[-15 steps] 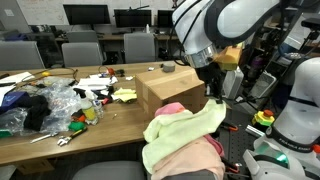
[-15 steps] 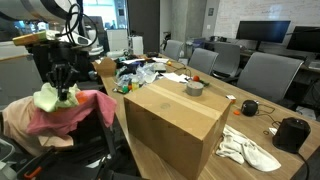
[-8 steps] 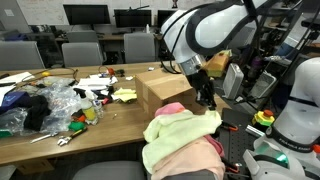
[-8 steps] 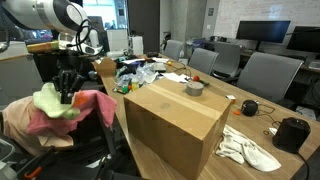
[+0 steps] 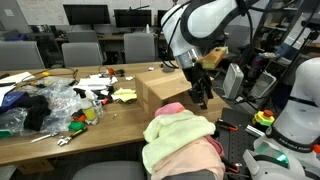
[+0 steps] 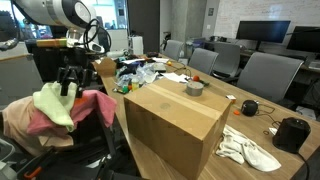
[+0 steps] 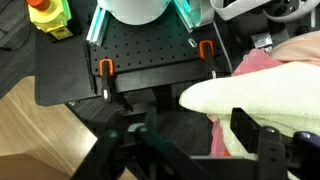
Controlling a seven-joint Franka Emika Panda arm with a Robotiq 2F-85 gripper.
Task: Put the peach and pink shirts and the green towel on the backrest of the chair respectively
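The green towel (image 5: pixel 182 128) lies draped over the top of the chair's backrest, covering the pink shirt (image 5: pixel 172 108) and the peach shirt (image 5: pixel 183 160) beneath it. The same pile shows in an exterior view as green towel (image 6: pixel 52 104), pink shirt (image 6: pixel 96 104) and peach shirt (image 6: pixel 14 120). My gripper (image 5: pixel 203 96) hangs just above the towel's edge, open and holding nothing; in an exterior view the gripper (image 6: pixel 68 84) is right above the pile. In the wrist view the gripper (image 7: pixel 190 140) stands with jaws apart, with the green towel (image 7: pixel 250 92) and pink shirt (image 7: pixel 268 58) just beyond it.
A large cardboard box (image 5: pixel 163 90) stands on the table next to the chair, with a tape roll (image 6: pixel 196 88) on it. Clutter and plastic bags (image 5: pixel 55 105) cover the table's far part. A white cloth (image 6: pixel 250 148) lies by the box. A black perforated plate (image 7: pixel 130 62) sits below.
The gripper, shut on the green towel's corner a second ago, has opened and lowered slightly. The towel has dropped flat onto the shirts on the backrest.
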